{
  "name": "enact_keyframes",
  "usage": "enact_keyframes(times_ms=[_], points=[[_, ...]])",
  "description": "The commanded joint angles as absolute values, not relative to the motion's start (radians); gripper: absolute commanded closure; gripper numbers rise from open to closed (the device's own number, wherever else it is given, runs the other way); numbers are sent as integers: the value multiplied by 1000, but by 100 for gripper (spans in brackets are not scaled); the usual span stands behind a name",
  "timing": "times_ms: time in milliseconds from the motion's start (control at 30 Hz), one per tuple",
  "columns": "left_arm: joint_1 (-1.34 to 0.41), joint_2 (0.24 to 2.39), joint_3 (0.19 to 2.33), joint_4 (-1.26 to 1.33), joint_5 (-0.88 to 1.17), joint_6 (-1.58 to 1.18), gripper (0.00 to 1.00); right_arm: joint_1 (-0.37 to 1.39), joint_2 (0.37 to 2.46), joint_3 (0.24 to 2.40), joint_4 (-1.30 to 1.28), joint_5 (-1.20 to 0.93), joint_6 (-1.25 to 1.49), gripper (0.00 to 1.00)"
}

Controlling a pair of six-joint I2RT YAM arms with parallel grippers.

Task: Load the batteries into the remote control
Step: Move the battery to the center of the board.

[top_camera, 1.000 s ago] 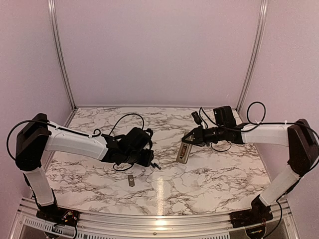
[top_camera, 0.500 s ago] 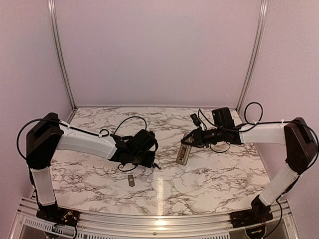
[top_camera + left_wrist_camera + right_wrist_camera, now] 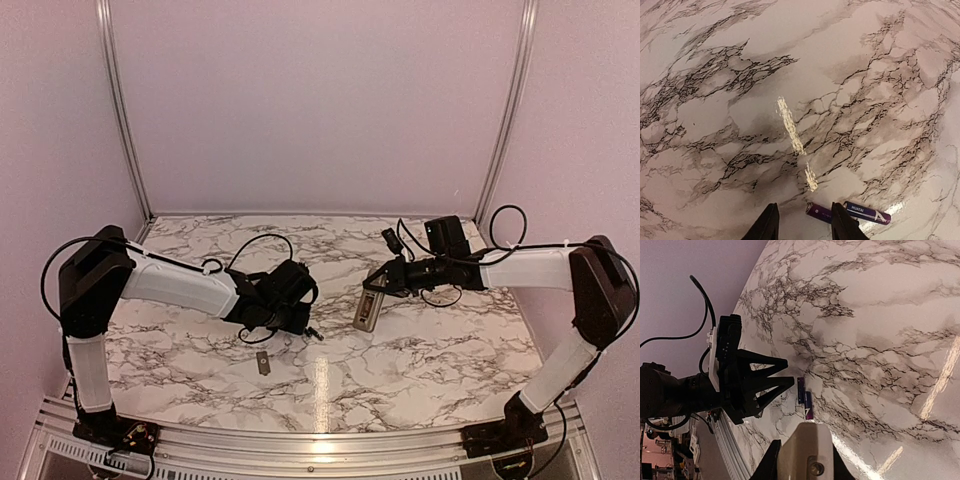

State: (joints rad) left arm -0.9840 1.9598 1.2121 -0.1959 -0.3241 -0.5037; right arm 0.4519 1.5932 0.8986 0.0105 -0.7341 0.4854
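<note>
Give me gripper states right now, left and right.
Left gripper: open, holding nothing; a purple battery lies by one fingertip.
Right gripper: closed on the remote control.

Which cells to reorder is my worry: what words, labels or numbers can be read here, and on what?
"HUATAI": on the slim purple cylindrical battery lying on the marble table.
Any other print on that battery: too small to read.
On the tan-grey rectangular remote control: nothing readable.
</note>
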Motion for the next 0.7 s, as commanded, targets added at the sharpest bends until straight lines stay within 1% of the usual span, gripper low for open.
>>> enact_keyframes(times_ms=[0,533,667], points=[[-976,1987,1238,-213,-333,-511,63,442,1607,902,37,-742,478,100],[-971,2038,1248,-210,-319,-509,63,442,1620,905,38,-742,477,100],[-971,2027,1229,-222,-319,-504,65,442,1621,904,37,-741,476,100]])
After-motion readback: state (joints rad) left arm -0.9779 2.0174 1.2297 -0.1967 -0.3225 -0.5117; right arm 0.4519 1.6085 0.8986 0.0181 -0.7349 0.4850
